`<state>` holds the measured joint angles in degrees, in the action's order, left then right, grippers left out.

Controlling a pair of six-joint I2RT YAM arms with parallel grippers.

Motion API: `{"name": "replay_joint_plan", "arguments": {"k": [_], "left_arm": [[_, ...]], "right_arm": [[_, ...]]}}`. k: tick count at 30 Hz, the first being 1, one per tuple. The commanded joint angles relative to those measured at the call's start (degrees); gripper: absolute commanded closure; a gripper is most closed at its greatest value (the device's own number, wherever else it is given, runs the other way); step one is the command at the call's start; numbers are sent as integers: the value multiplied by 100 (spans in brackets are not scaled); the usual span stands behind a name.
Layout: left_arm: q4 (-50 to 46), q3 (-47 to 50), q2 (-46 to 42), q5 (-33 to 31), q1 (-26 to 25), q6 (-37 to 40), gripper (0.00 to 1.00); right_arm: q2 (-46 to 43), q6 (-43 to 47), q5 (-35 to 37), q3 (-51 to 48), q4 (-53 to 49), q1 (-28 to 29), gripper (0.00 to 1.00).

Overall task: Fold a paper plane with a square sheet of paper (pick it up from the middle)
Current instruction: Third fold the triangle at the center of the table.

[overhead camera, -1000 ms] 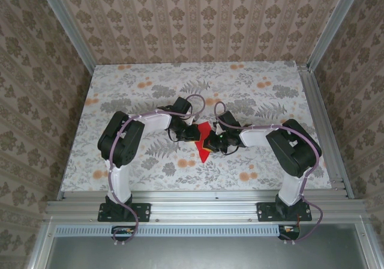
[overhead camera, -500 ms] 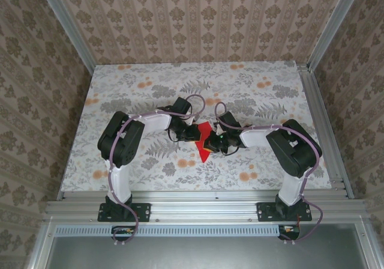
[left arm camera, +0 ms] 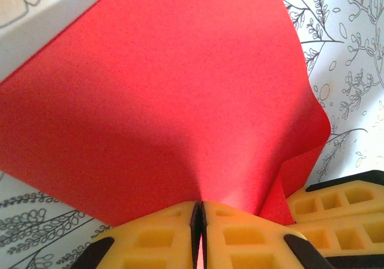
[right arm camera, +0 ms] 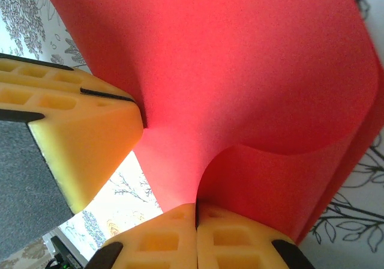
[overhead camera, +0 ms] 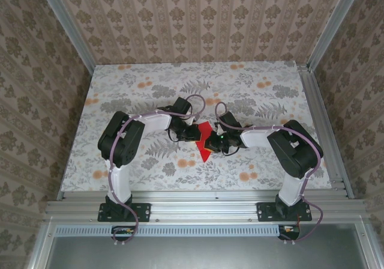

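Over floral table, left end effector pinches paper.

Facing inward, left fingers and right fingers clamped shut.

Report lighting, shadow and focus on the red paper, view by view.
Top external: soft even light, no glare; the thin bright red sheet of paper is small in frame. Left wrist: grain sharp, a broad soft shadow darkens the sheet toward the left gripper. Right wrist: sheet paler just above the right gripper, deeper red toward the top.
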<state>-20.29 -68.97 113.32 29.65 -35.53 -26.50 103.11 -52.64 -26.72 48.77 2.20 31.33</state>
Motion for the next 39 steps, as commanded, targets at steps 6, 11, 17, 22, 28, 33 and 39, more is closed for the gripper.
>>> {"name": "replay_joint_plan", "arguments": {"k": [6,11,17,22,28,33,39], "left_arm": [[-239,229,320,-240,-16,57,86],[-216,209,349,-214,-18,35,87],[-215,224,340,-206,-24,35,86],[-205,259,284,-214,-24,23,87],[-206,213,226,-196,-16,13,87],[-210,149,200,-161,-12,-14,86],[-221,86,71,-106,20,-55,86]], "right_arm": [[17,115,281,-92,-262,-37,90],[-2,165,343,-61,-343,-39,86],[22,134,377,-57,-310,-39,75],[-9,147,422,-52,-342,-39,69],[-70,169,426,-83,-351,-39,61],[-103,171,440,-122,-325,-39,57],[-107,153,426,-175,-251,-48,50]]}}
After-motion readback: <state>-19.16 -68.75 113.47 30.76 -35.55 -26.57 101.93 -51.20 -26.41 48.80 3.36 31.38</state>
